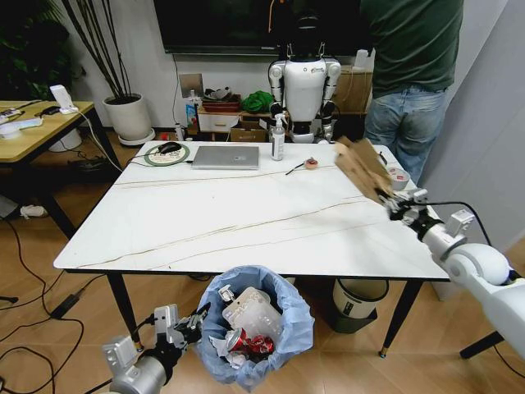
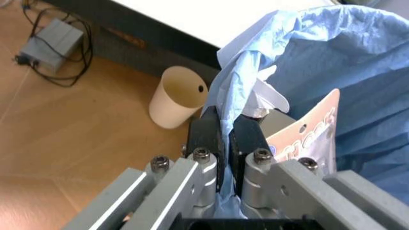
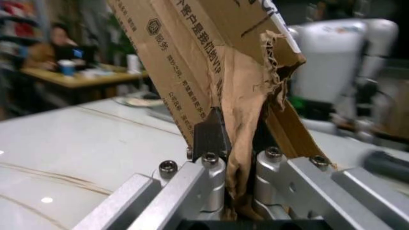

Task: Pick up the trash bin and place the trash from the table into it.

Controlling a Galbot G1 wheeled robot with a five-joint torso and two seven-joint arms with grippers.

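Right gripper (image 1: 392,202) is clamped shut on a torn piece of brown cardboard (image 1: 362,167), its jaws pinching the crumpled lower edge so that the sheet stands up and away from the fingers. It is held above the right end of the table (image 1: 164,222), clear of the marble top, which judges as a lift ahead of a carry to the bin.

Left gripper (image 2: 225,139) is closed on the ruffled rim of the light blue bag (image 2: 357,57) lining the trash bin (image 1: 256,324). The bin hangs below and just in front of the near table edge, roughly central, mouth upward and kept open for a drop. It already holds white wrappers, a clear container and a red can (image 1: 250,343).

Open room: the near and middle tabletop is bare. A silver laptop (image 1: 225,157), a spray bottle (image 1: 278,138) and a small tape roll (image 1: 311,163) stand along the far edge, well apart from the cardboard.

Edges: the near table edge lies between cardboard and bin, so the sheet must pass out over it before descending. A cream bin (image 2: 176,96) stands on the floor beside the held bin. A person (image 1: 410,74) stands beyond the far right corner, near the right arm.
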